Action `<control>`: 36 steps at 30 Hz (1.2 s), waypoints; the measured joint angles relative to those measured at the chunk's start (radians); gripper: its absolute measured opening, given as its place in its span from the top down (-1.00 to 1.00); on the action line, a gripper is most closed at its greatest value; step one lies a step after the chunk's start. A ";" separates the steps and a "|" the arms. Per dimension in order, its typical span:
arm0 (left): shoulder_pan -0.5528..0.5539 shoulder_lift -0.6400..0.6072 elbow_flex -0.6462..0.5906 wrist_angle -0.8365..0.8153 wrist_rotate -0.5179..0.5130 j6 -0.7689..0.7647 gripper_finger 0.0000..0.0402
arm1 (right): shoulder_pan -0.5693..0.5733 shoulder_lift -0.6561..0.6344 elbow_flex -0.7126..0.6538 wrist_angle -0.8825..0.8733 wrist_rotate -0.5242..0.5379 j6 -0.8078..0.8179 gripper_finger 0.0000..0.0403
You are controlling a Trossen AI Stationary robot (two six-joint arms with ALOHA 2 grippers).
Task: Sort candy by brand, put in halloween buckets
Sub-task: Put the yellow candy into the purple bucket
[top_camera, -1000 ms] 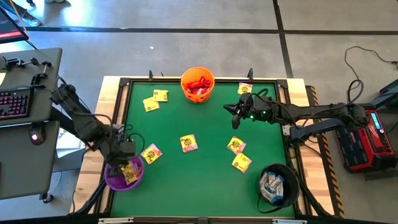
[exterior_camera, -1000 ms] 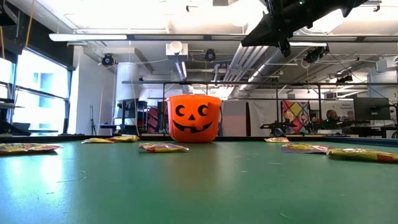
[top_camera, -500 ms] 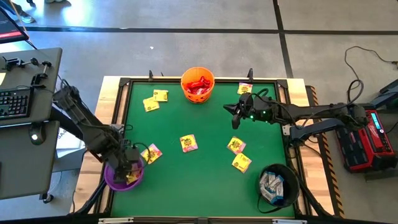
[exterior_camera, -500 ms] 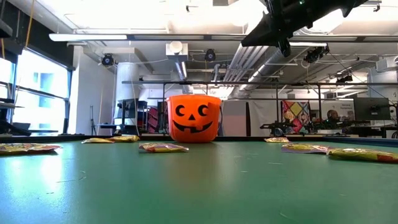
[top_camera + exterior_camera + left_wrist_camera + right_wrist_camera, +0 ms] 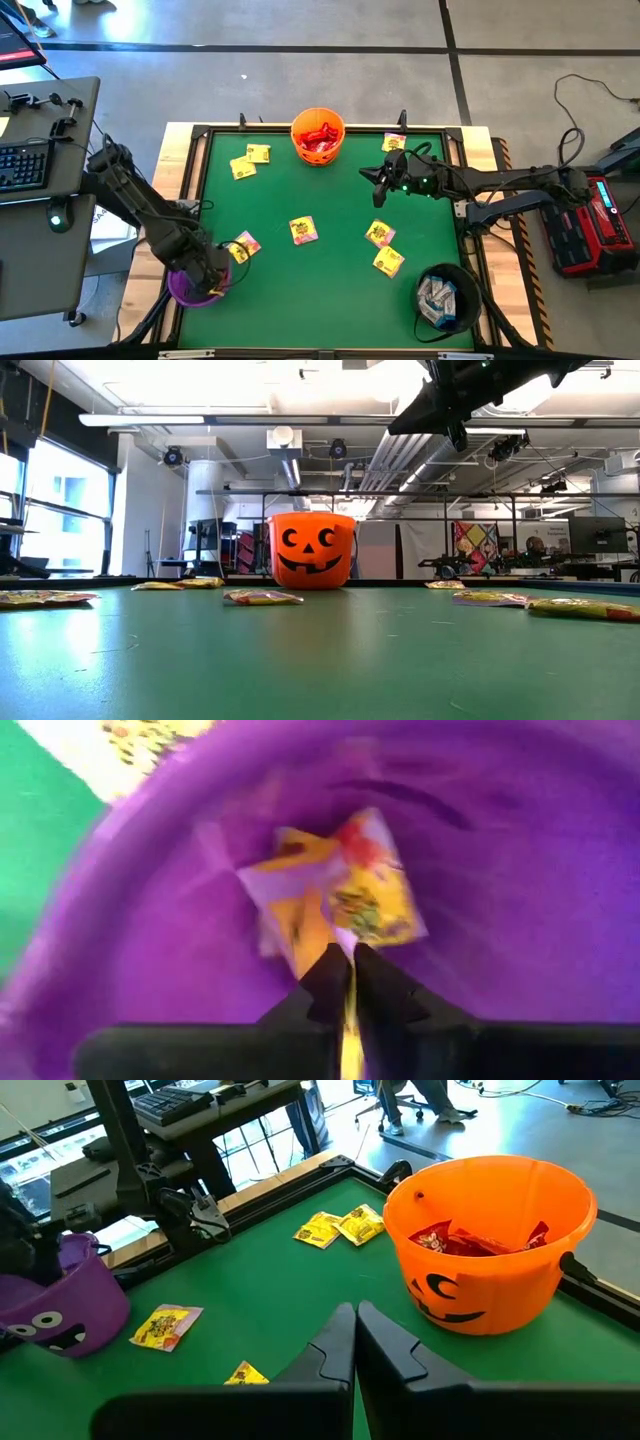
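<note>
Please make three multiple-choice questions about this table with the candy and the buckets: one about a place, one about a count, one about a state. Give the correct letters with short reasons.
1. Where is the left gripper?
A. inside the purple bucket
B. over the orange bucket
C. beside the black bucket

2. How many yellow packets lie loose on the green table in the high view?
A. three
B. seven
C. ten

3. What is the state of the right gripper?
A. shut on a red packet
B. wide open
C. shut, holding nothing

Answers: 1 A, its wrist view shows purple walls all around. 2 B, seven can be counted on the mat. 3 C, its fingers meet with nothing between them.
</note>
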 joint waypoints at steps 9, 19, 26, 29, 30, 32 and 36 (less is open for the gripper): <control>0.007 -0.037 0.131 -0.067 0.030 -0.061 0.53 | 0.000 0.000 0.000 0.000 0.000 -0.002 1.00; 0.096 -0.108 0.370 -0.293 -0.106 -0.078 0.34 | 0.000 0.000 0.000 0.000 0.000 -0.002 1.00; 0.369 -0.133 0.402 -0.351 -0.210 0.063 0.33 | 0.000 0.000 0.000 0.000 0.000 -0.002 1.00; 0.519 -0.107 0.402 -0.351 -0.228 0.215 0.33 | 0.000 0.000 0.000 0.000 0.000 -0.002 1.00; 0.569 -0.095 0.402 -0.346 -0.239 0.267 0.33 | 0.000 0.000 0.000 0.000 0.000 -0.002 1.00; 0.664 -0.070 0.402 -0.329 -0.256 0.370 0.33 | 0.000 0.000 0.000 0.000 0.000 -0.002 1.00; 0.835 -0.041 0.387 -0.204 -0.255 0.563 0.30 | 0.000 0.000 0.000 0.000 0.000 -0.002 1.00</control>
